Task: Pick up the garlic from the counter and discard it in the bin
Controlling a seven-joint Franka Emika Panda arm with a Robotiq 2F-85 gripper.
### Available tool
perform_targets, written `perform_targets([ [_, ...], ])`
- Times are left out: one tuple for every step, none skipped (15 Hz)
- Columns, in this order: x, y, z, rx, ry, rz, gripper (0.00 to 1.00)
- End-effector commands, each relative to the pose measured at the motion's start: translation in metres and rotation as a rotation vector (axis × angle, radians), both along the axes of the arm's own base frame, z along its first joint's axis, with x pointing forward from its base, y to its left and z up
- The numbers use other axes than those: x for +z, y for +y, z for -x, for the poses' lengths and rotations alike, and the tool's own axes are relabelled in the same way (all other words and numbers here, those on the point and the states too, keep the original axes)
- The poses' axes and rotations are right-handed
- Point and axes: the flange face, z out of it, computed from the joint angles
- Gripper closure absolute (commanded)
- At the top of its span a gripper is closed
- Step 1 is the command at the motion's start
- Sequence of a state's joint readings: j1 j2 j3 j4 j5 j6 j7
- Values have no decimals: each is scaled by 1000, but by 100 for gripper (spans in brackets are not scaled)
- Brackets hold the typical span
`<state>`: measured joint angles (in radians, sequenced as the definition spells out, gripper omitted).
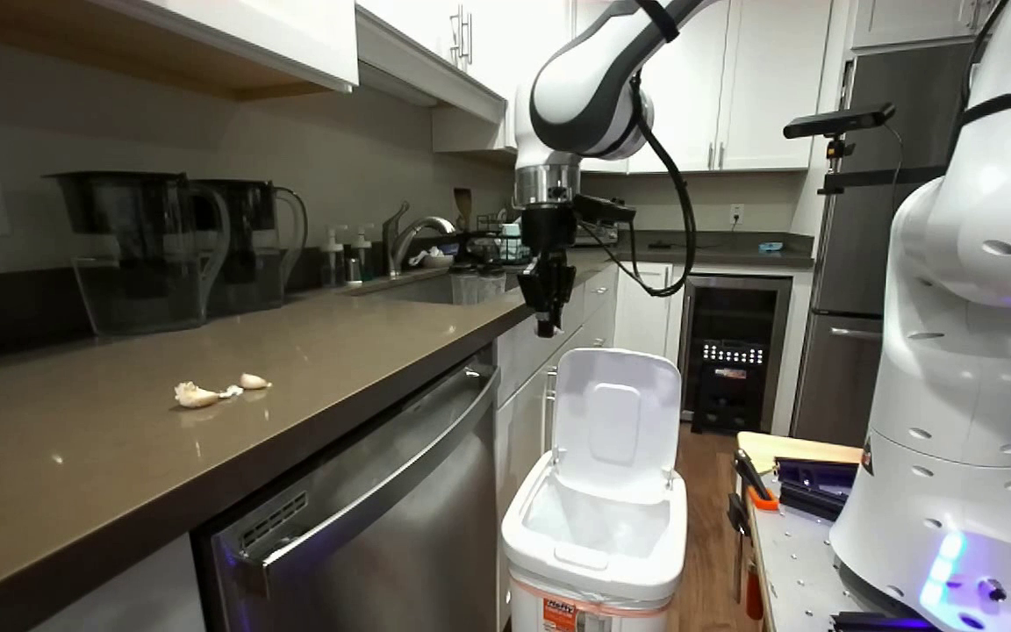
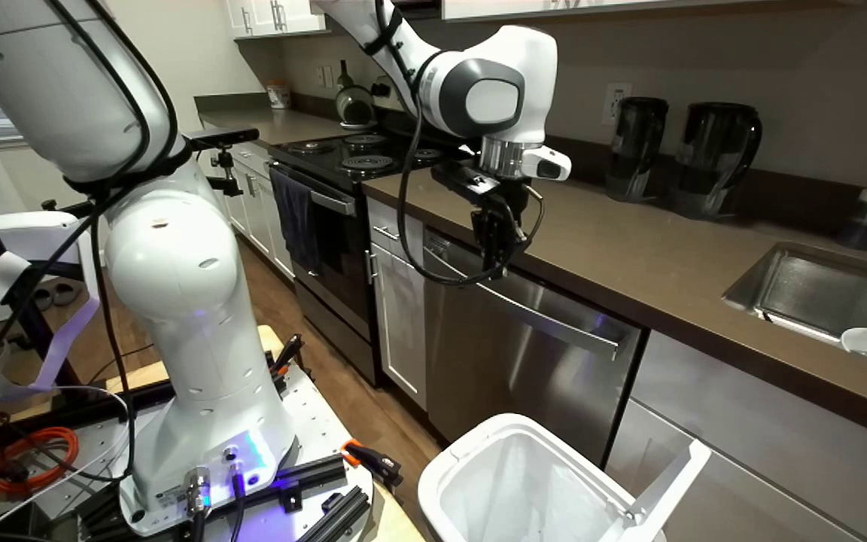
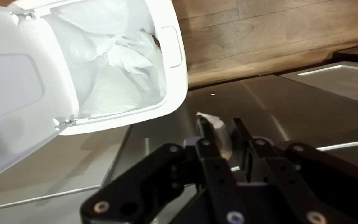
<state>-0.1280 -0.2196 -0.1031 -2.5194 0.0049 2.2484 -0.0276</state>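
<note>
Garlic [image 3: 221, 133] sits clamped in the tool [image 3: 220, 124], near the dishwasher [image 2: 509, 354], bin [image 1: 593, 572] and raised lid [image 1: 617, 408].

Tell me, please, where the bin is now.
In an exterior view, the bin stands low, slightly right of centre, just right of the steel dishwasher.

The arm [image 1: 602, 70] arches high, its gripper [image 1: 548, 321] pointing straight down (the fingers [image 3: 241, 133] close together).
</note>
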Motion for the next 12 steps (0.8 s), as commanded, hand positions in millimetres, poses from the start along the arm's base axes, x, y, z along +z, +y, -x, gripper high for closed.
perform_targets([
  [4, -7, 13, -95, 10, 31, 92],
  [5, -10, 13, -117, 17, 33, 92],
  [5, -11, 12, -138, 21, 33, 92],
  [7, -15, 8, -160, 29, 32, 92],
  [6, -18, 9, -183, 35, 33, 92],
  [7, -19, 10, -203, 42, 29, 92],
  [5, -22, 11, -224, 47, 22, 92],
  [4, -25, 13, -243, 50, 16, 92],
  [2, -27, 16, -259, 53, 8, 92],
  [0, -30, 20, -275, 55, 2, 92],
  [-2, -32, 23, -287, 56, -2, 92],
  [-4, -36, 26, -303, 58, -5, 92],
])
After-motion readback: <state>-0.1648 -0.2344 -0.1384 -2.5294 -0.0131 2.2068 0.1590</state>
